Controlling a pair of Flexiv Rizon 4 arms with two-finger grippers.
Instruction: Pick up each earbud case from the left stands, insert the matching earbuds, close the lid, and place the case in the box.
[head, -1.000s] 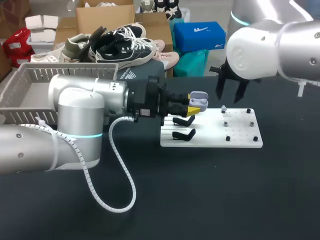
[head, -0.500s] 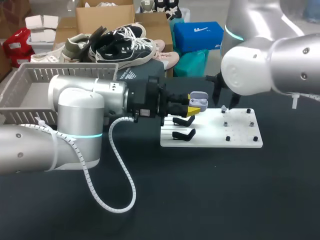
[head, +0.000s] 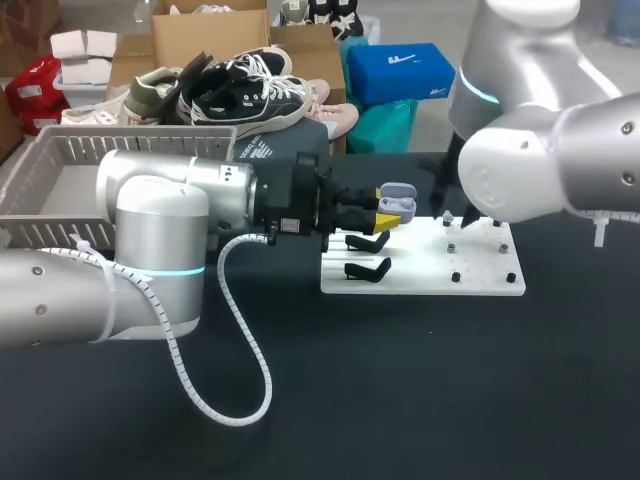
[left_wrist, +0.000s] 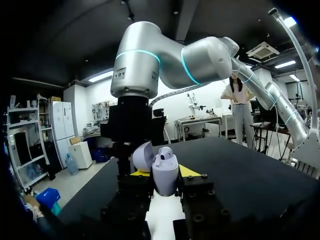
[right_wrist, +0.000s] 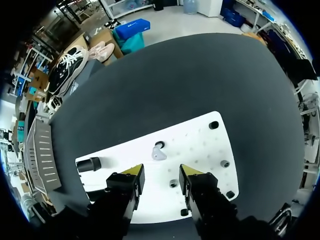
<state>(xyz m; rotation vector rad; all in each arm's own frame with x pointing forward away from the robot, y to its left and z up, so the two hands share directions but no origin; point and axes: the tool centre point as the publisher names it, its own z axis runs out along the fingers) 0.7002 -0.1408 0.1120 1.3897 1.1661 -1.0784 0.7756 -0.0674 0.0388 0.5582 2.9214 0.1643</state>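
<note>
Lilac earbud case (head: 399, 203), lid open, upright in left hand (left_wrist: 164, 172)

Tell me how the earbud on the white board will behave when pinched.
The earbud looks tiny beside the open right end effector, so it is probably very light. Its rounded shell may slip or pop out of a pinch. It seems to sit loosely on the white board, so a nudge could knock it aside.

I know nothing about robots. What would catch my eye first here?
The left gripper holds a small lavender earbud case, lid open, above the white board's left end. The right gripper hangs open over that board, where a loose earbud lies just ahead of its fingers. A gray basket sits at the table's left.
</note>
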